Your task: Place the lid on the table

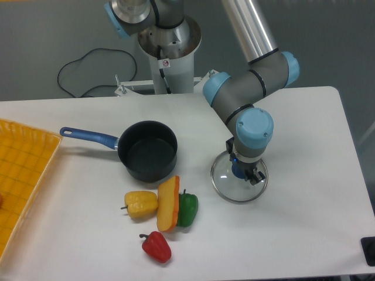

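The lid [221,175], a round glass disc with a metal rim and a blue knob [236,171], lies low on the white table [304,146], right of the black saucepan [147,150]. It looks flat against the tabletop. My gripper [245,174] points straight down over the lid's centre, with its fingers at the knob. One dark finger [255,176] shows just right of the knob; the wrist hides the other. I cannot tell whether the jaws are closed on the knob or apart from it.
The saucepan's blue handle [88,136] points left toward a yellow gridded tray [23,175] at the left edge. A yellow pepper [140,204], an orange piece [168,204], a green pepper [188,209] and a red pepper [156,246] lie in front of the pot. The robot base [169,52] stands at the back.
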